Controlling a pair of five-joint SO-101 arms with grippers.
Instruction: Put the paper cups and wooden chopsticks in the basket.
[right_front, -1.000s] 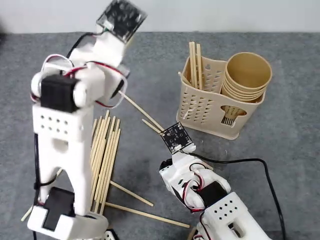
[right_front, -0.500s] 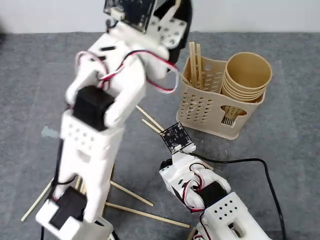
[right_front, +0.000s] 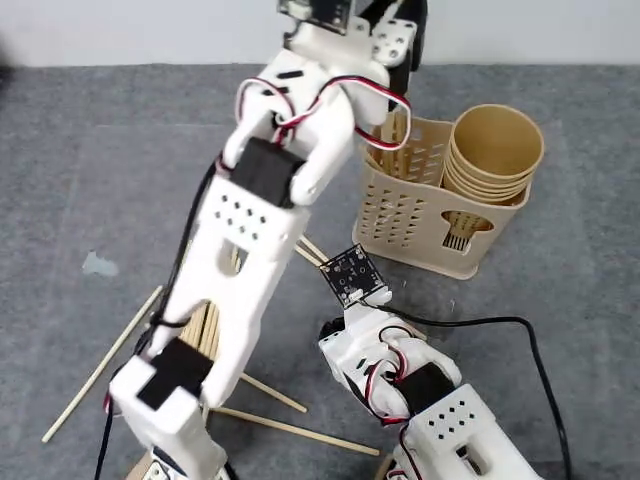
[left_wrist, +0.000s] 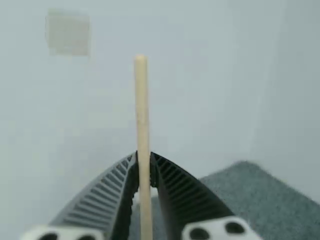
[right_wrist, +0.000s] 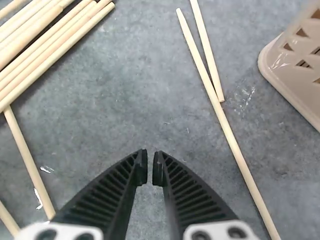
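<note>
Basket (right_front: 420, 215) on the table (right_front: 120, 150) held the stacked cups (right_front: 497, 150); right tool (right_wrist: 149, 167) was pressed together, empty; left tool (left_wrist: 143, 159) hung near the basket pinching one chopstick (left_wrist: 141, 110); I'd line it over the narrow slot before letting go.

Most of the chopstick pile (right_front: 210, 330) hidden under the left arm (right_front: 250, 230), one corner of the basket (right_front: 400, 215) behind that arm, held chopstick (left_wrist: 142, 110) and left gripper (left_wrist: 143, 162) cut off at the picture's edge, wall patch (left_wrist: 67, 31) blurred.

left fingers (left_wrist: 111, 192) clamped, right fingers (right_wrist: 119, 186) closed
</note>
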